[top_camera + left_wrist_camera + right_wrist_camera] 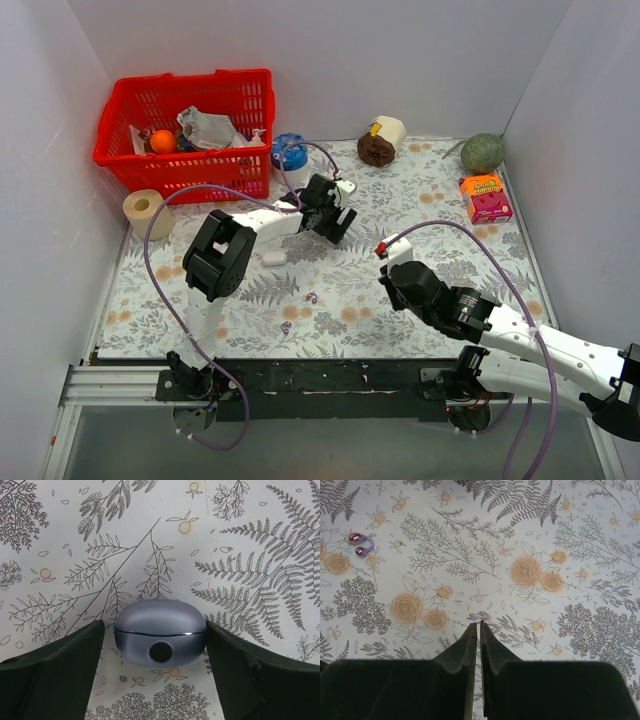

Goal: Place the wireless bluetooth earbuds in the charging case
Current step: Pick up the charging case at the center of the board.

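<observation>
Watching from above: the left claw point(338, 218) is out at mid-table over the leafy cloth point(440, 300), and whatever sits between its fingers is hidden under the wrist from up here.
Left wrist view: this one shows it, a silver-blue disc point(160, 632), rounded, with a thin seam and a dark round spot on its front. It sits on the cloth right between the two black fingers point(60, 670).
Left claw: wide, straddling the disc. A sliver of cloth shows at the left finger; the right finger looks flush with the disc, though I cannot tell if it really touches.
Case: the white oval case point(274, 258) lies on the cloth just beside the left forearm, apart from the claw. Only the top view has it; neither wrist camera catches it.
Earbuds: the earbuds point(312, 297) are two tiny purple bits in front of the case, toward the arm bases. The other earbud point(286, 327) lies nearer the table's front edge.
Right wrist view: one shiny purple piece with a pale loop point(361, 545) shows in the upper left corner, far sharper than from above. Which of the two it is, I cannot tell.
Right claw: the right claw point(480, 626) is narrow, its fingers drawn to a hairline slit with nothing between them, well above the orange flowers and well apart from that purple piece.
Basket: the red basket point(200, 172) stands in the far left corner, seen only from above.
</observation>
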`<action>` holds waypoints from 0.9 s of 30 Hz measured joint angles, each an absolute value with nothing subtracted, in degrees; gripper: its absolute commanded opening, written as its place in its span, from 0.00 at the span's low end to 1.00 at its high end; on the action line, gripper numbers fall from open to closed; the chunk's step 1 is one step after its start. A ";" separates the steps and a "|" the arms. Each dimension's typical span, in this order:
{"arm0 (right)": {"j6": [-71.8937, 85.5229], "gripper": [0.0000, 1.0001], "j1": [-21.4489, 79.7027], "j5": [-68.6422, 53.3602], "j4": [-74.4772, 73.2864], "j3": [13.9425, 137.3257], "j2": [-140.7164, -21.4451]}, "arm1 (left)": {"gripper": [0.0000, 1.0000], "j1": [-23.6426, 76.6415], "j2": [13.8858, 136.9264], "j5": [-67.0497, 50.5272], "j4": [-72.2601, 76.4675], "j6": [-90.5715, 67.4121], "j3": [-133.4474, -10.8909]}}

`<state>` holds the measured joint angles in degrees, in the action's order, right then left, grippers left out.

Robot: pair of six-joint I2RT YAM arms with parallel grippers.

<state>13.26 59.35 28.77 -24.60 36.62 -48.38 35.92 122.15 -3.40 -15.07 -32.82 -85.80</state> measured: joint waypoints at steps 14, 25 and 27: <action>13.26 0.14 59.24 28.73 -24.18 36.62 -48.07 | 0.28 36.25 121.56 -2.98 -14.81 -33.30 -85.12; 16.60 0.44 56.53 20.29 -24.97 48.56 -51.66 | 0.01 36.18 87.24 -8.91 2.72 -37.21 -54.65; 17.47 0.52 56.25 16.03 -23.68 50.70 -51.68 | 0.00 36.64 75.79 -12.45 11.53 -37.45 -46.13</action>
<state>17.47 56.25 16.03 -23.68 50.70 -51.68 36.64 75.79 -12.45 11.53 -37.45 -46.13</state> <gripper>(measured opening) 0.421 0.623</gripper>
